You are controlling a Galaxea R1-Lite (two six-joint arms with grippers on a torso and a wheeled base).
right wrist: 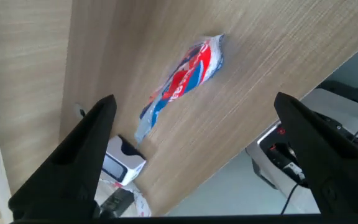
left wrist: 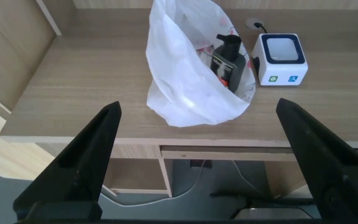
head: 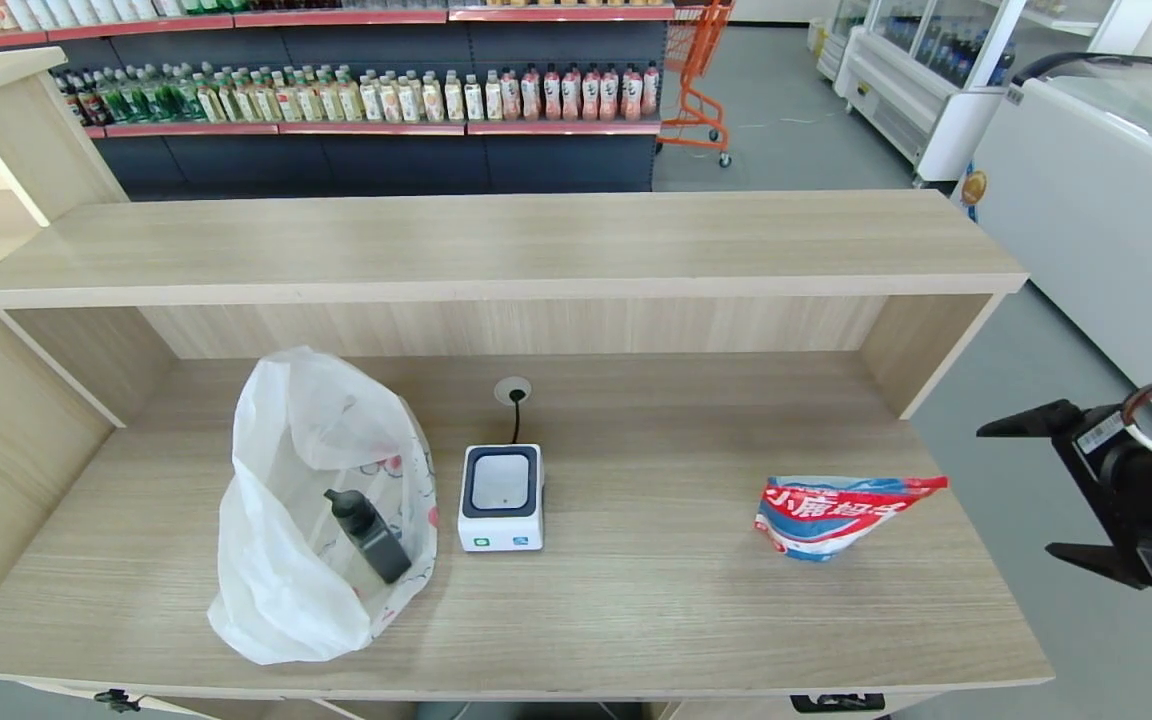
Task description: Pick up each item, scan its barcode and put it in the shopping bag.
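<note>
Shop counter [head: 636, 620]: left of the scanner [head: 501, 497], the shopping bag [head: 281, 570] already holds a pump bottle [head: 368, 535]. Right of the scanner a pouch [head: 836, 512] lies, apparently still to scan and bag. The right end effector [head: 1016, 490] and left end effector [left wrist: 199, 107] are both spread empty.

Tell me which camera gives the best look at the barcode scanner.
Head view: the scanner shows whole from above, glass window and cable clear. The left wrist view shows it whole too, beside the shopping bag. The right wrist view catches just part of it.

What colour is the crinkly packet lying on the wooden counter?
The crinkly plastic packet is red, white and blue; the head view shows it best.
</note>
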